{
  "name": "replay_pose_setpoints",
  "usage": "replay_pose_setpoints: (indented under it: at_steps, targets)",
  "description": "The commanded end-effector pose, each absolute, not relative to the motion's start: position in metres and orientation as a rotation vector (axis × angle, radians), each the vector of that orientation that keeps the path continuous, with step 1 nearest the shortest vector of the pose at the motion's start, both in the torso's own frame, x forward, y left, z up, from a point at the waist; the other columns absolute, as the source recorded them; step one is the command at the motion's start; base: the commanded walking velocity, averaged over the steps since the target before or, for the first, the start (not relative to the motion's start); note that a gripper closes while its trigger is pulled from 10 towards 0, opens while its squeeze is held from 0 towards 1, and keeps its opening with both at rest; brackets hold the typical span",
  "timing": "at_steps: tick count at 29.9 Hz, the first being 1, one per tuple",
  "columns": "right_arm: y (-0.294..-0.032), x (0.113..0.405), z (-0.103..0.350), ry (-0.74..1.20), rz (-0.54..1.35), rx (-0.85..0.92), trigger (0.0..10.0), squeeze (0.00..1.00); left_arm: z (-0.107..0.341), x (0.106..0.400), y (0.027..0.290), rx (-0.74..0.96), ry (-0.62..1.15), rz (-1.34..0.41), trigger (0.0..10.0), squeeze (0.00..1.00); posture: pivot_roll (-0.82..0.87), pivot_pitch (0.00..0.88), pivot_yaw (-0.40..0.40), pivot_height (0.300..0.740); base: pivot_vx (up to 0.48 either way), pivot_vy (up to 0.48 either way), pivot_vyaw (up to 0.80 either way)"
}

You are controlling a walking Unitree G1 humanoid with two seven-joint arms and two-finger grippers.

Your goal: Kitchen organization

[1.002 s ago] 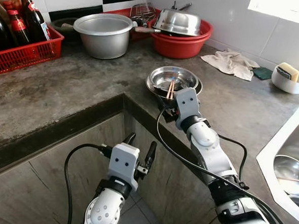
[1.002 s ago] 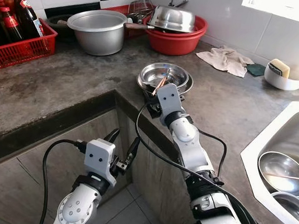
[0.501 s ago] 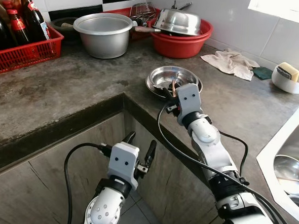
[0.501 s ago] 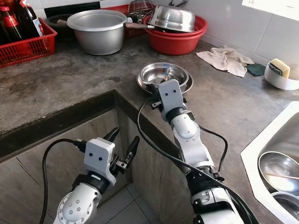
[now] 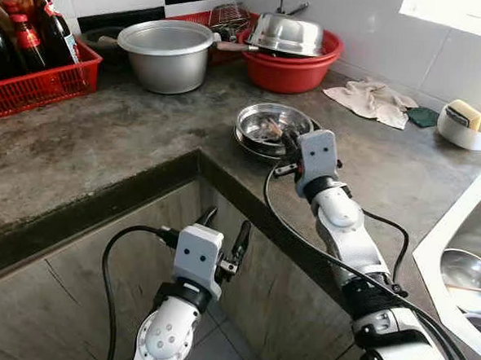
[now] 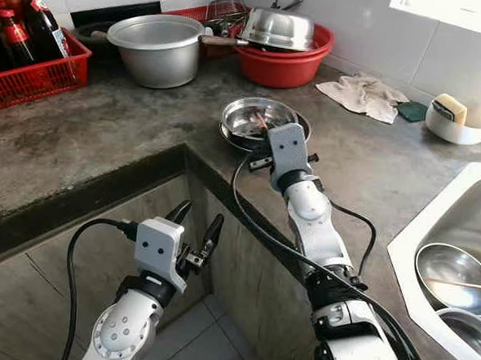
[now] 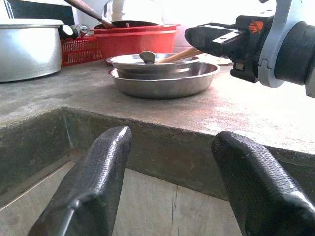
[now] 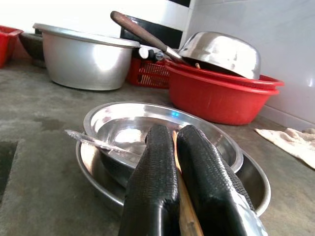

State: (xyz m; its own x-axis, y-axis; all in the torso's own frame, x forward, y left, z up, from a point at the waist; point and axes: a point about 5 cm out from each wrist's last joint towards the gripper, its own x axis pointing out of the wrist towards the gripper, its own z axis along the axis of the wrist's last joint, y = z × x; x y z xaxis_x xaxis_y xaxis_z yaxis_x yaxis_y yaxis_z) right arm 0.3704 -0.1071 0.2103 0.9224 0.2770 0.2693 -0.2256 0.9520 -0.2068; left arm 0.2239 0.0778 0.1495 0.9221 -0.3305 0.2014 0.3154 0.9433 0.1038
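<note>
A big silver pot [image 5: 166,55] stands at the back of the grey table [image 5: 88,142]. Next to it is a red tub [image 5: 294,69] with a shiny bowl [image 5: 287,34] upside down on it. A red basket [image 5: 35,86] holds dark bottles [image 5: 55,30]. A crumpled cloth [image 5: 371,101] lies near the wall. A white dish [image 5: 464,128] holds what may be a sponge.

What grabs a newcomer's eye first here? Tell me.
The right gripper, fingers shut on wooden chopsticks, reaches over the stacked steel bowls at the grey stone counter's corner. Behind stand a red plastic basin and a big aluminium pot.
</note>
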Motion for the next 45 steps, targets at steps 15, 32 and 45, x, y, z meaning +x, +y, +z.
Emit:
replay_pose_setpoints:
  at_steps: [15,32,45]
  targets:
    - [-0.122,0.349,0.257,-0.456,0.122,0.029,0.0,0.00,0.148,0.226,0.076,0.073,-0.219,-0.339,10.0,0.00,0.05,0.057,-0.048,0.740,0.000,0.000,0.00]
    - [-0.137,0.285,0.228,-0.359,-0.019,0.021,0.0,0.00,0.147,0.227,0.076,0.046,-0.198,-0.362,10.0,0.00,0.02,0.036,-0.028,0.740,0.000,0.157,-0.34]
    - [-0.135,0.282,0.227,-0.331,-0.041,-0.001,0.0,0.00,0.148,0.229,0.077,0.094,-0.205,-0.367,10.0,0.00,0.03,0.048,-0.024,0.740,0.000,0.208,-0.78]
